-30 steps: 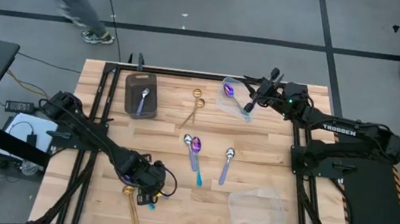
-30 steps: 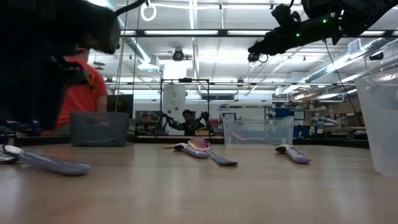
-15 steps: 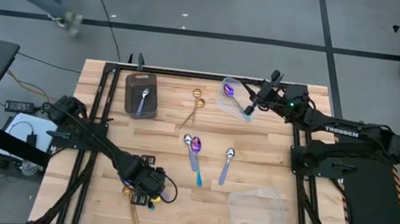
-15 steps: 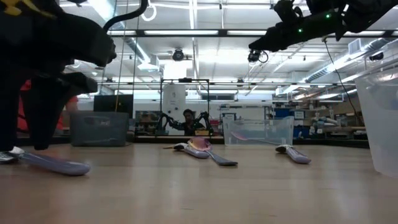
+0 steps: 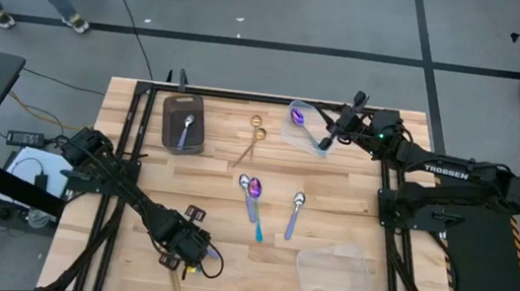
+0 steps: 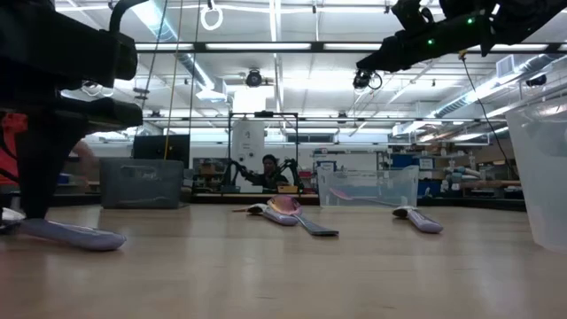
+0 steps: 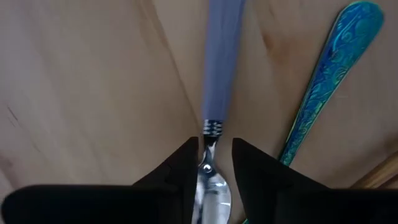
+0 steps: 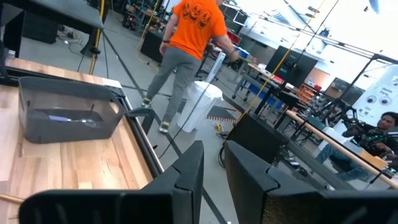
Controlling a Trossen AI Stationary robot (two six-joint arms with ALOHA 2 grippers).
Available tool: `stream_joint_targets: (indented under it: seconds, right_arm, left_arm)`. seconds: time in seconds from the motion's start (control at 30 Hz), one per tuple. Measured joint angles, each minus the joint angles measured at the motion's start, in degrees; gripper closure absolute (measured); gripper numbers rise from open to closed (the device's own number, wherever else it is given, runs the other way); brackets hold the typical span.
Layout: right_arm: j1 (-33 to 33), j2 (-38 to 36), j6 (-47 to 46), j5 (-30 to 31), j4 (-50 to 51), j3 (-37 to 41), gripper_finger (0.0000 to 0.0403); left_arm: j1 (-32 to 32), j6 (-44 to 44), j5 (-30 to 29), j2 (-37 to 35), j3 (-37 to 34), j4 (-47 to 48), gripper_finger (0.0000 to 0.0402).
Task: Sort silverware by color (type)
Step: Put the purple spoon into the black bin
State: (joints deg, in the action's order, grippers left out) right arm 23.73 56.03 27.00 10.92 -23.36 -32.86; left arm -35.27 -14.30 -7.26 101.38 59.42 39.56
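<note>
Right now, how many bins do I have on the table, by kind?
Dark grey tray: 1
Clear plastic containers: 2 (far container, near container)
Total: 3

The surface (image 5: 138, 165) is a rectangular top of pale wooden planks in a dark frame. Lying directly on it: a dark grey rectangular tray (image 5: 183, 122) near the far left corner; a clear plastic container (image 5: 306, 127) at the far middle-right; a second clear plastic container (image 5: 332, 272) near the front right. Two gold spoons (image 5: 253, 140) lie just beside the tray. Three spoons, one with a purple bowl (image 5: 254, 196), lie mid-surface. More spoons, one with a lilac handle (image 7: 219, 62) and one with a teal handle (image 7: 326, 71), lie at the front left.
</note>
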Motion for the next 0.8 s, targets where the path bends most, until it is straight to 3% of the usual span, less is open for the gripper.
stream_joint_targets:
  seconds: [0.43,0.8]
  right_arm:
    - [0.0,0.0,0.0,0.0,0.1,0.0,0.0326]
    - [0.0,0.0,0.1,0.0,0.1,0.0,0.0326]
  left_arm:
    - [0.0,3.8,-0.1,-0.1,0.0,0.3,0.0374]
    - [0.0,14.8,-0.8,-0.1,0.0,3.3,0.0383]
